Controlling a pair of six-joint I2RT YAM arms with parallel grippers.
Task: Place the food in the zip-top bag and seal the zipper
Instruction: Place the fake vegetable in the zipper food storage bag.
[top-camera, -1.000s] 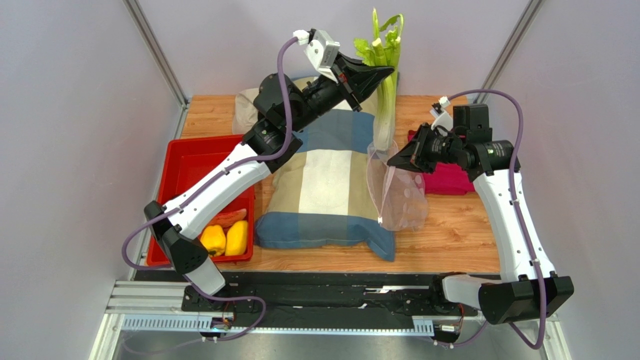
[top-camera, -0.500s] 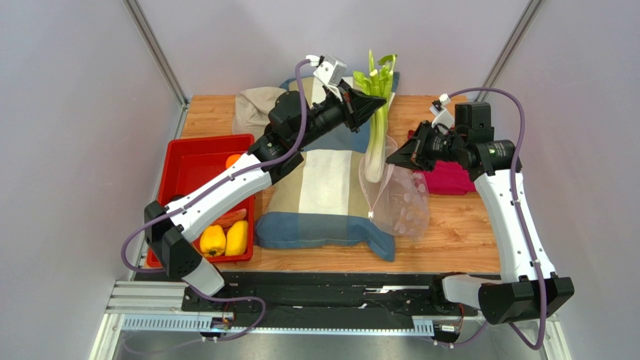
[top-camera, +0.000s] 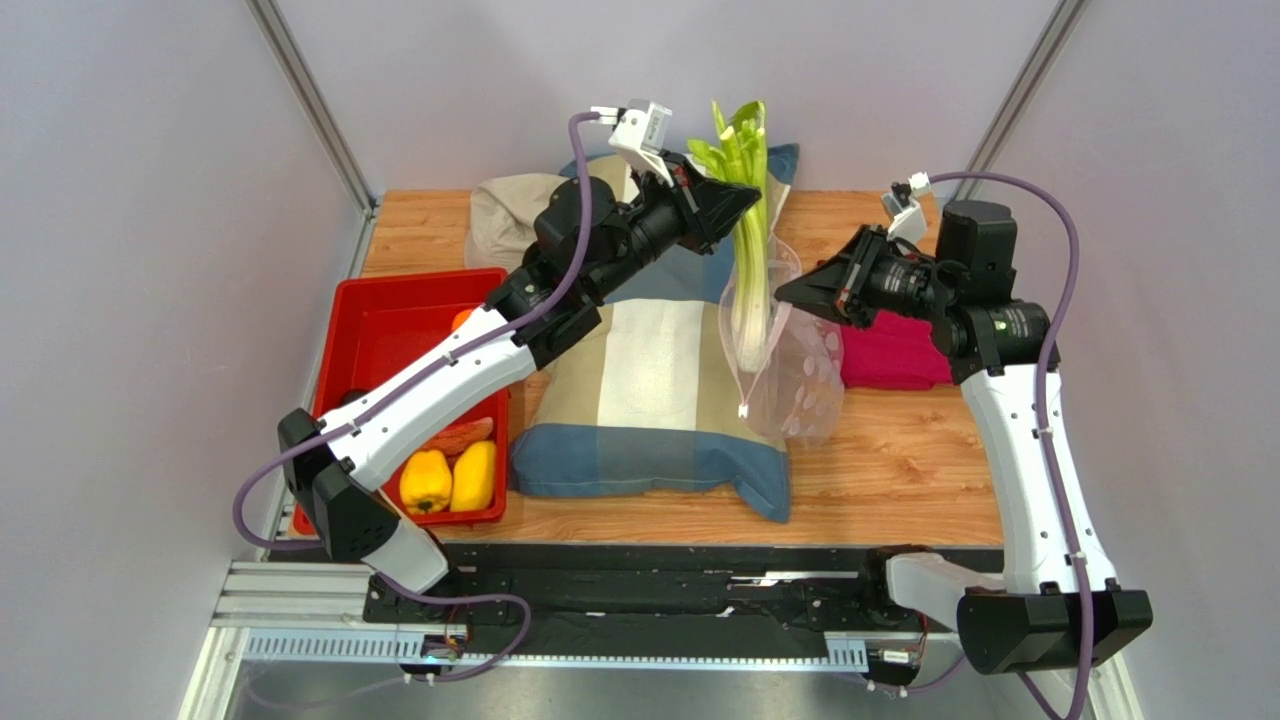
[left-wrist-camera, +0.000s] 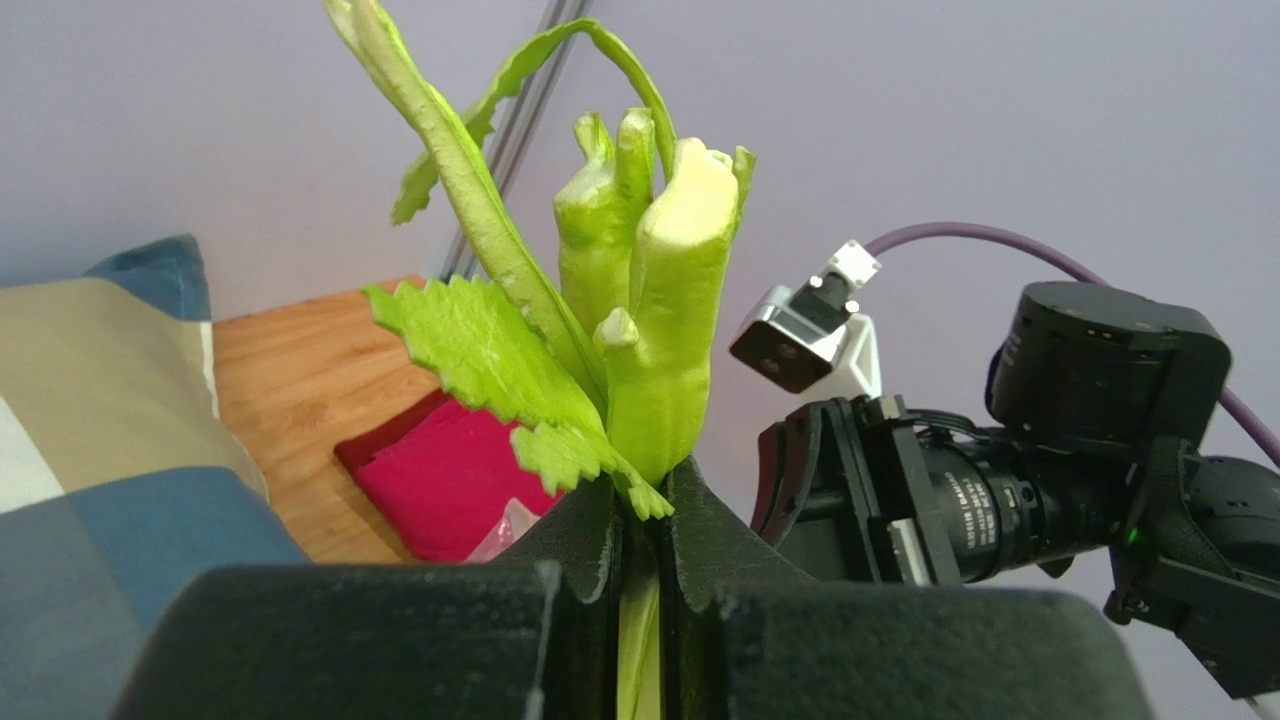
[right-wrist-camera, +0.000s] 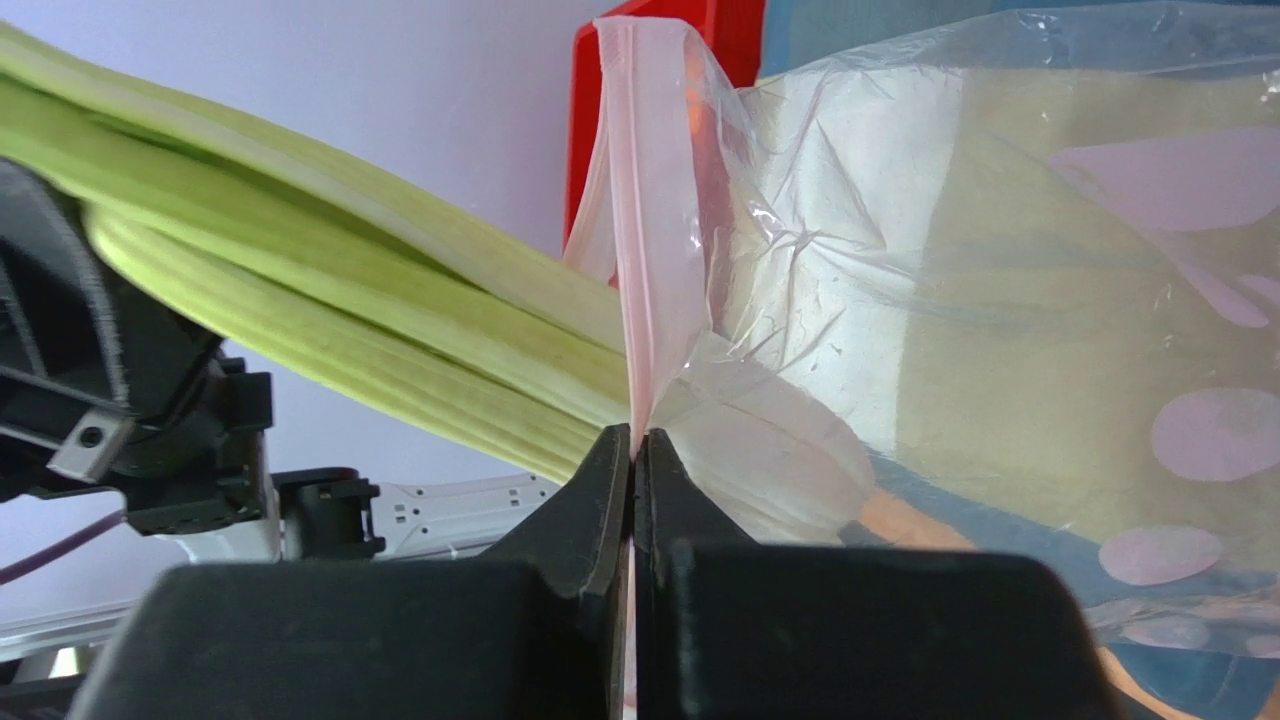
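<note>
My left gripper (top-camera: 747, 204) is shut on the long green celery stalk (top-camera: 747, 225), held upright with its lower end inside the clear zip-top bag (top-camera: 793, 383). The celery's leafy top (left-wrist-camera: 601, 285) rises above the left gripper (left-wrist-camera: 643, 503) in the left wrist view. My right gripper (top-camera: 784, 305) is shut on the bag's pink zipper strip (right-wrist-camera: 649, 300) and holds the mouth up; it shows pinching the strip in the right wrist view (right-wrist-camera: 631, 443), with celery (right-wrist-camera: 346, 323) passing into the bag (right-wrist-camera: 1022, 285). Two yellow peppers (top-camera: 449, 477), an orange (top-camera: 464, 320) and a reddish slice (top-camera: 454, 437) lie in the red tray (top-camera: 376, 323).
A striped pillow (top-camera: 649, 375) lies mid-table under the bag. A magenta cloth (top-camera: 893, 357) lies at the right, also in the left wrist view (left-wrist-camera: 451, 473). A beige cushion (top-camera: 505, 210) sits at the back left. The wooden table (top-camera: 902, 480) ends at the near rail.
My left gripper has brought the celery down and left, pushing its lower end deeper into the bag. My right gripper has lifted the bag's mouth slightly.
</note>
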